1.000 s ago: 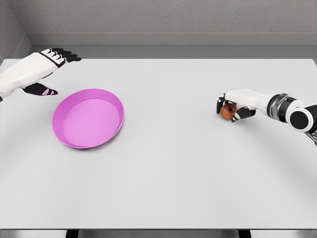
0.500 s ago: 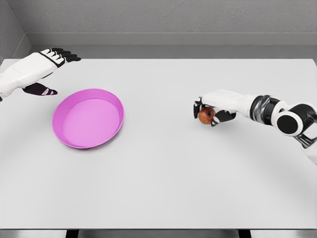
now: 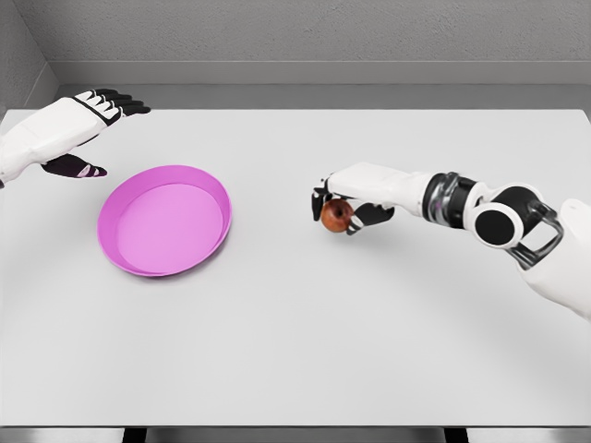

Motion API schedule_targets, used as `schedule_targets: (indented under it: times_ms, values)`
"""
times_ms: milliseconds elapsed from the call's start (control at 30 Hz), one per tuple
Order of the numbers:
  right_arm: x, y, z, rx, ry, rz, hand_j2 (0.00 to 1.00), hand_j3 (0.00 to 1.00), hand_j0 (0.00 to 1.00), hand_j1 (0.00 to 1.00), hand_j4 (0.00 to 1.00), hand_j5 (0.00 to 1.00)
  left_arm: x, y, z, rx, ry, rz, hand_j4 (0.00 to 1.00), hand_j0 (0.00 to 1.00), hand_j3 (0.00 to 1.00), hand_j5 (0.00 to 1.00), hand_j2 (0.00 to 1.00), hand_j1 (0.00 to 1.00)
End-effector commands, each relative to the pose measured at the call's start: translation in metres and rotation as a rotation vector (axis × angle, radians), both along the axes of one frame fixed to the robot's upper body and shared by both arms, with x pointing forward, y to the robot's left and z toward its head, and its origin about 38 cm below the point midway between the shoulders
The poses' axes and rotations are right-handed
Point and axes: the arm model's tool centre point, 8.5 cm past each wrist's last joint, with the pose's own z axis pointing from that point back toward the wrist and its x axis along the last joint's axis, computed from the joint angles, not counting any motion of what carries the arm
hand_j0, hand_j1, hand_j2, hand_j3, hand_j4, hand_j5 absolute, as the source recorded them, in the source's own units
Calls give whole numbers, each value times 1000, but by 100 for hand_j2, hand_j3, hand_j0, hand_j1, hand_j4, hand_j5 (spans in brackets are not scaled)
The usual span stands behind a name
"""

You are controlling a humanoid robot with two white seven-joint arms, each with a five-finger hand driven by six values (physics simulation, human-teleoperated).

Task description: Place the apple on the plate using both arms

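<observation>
A small red apple sits in my right hand, whose fingers are curled around it just above the white table, right of the middle. The pink plate lies at the left of the table, well apart from the apple. My left hand hovers beyond the plate's far left side with its fingers spread and nothing in them.
A grey wall runs behind the table's far edge. The table's front edge crosses the bottom of the view.
My right hand has carried the apple leftward across the table, toward the plate. The left hand and the plate have stayed where they were.
</observation>
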Motion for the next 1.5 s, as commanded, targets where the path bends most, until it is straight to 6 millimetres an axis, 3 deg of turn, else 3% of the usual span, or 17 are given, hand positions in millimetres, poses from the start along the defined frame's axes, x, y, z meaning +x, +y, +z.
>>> schedule_targets:
  times_ms: [0,200,433,467,500,733,800,867,933,1000,1100,1133,1200,1367,1467]
  values:
    - [0,3,-1,4,3,5,45,45,45,45,45,45,0,1,1,-6,-1,2,100,100,100,100,100,100]
    - [-2,18,1,31,2,30,45,45,45,45,45,45,0,0,1,-6,0,0,100,100,100,100,100,100]
    - [-2,22,3,36,-1,35,46,46,46,46,46,46,0,0,1,1,-1,0,100,100,100,100,100,100]
    - [-2,21,2,34,0,35,50,50,50,50,50,50,0,0,1,1,-1,0,100,100,100,100,100,100]
    - [1,19,2,34,5,13,100,100,100,100,100,100,0,0,1,1,-1,0,100,100,100,100,100,100]
    - [1,18,2,31,4,14,100,100,100,100,100,100,0,0,1,0,-3,-1,100,100,100,100,100,100]
    - [4,2,5,12,-8,-16,100,100,100,100,100,100,0,0,1,-2,-3,-1,100,100,100,100,100,100]
    - [12,-41,21,-27,-50,-93,100,100,100,100,100,100,0,-1,2,4,-6,-5,100,100,100,100,100,100]
    - [20,-104,51,-68,-119,-219,100,100,100,100,100,100,3,-3,9,25,-25,-11,100,100,100,100,100,100]
    - [20,-153,76,-117,-166,-319,100,100,100,100,100,100,5,-34,-3,12,4,-69,100,100,100,100,100,100]
    - [13,-192,73,-111,-156,-412,100,100,100,100,100,100,18,-84,11,22,-29,-174,100,100,100,100,100,100]
    - [12,-193,73,-115,-163,-393,100,100,100,100,100,100,20,-99,13,21,-28,-204,100,100,100,100,100,100]
    - [9,-192,68,-117,-159,-355,100,100,100,100,100,100,24,-148,13,71,12,-306,100,100,100,100,100,100]
    - [8,-190,63,-109,-154,-337,100,100,100,100,100,100,19,-194,8,153,48,-421,100,100,100,100,100,100]
    - [8,-200,53,-117,-122,-370,100,100,100,100,100,100,12,-220,4,187,64,-485,100,100,100,100,100,100]
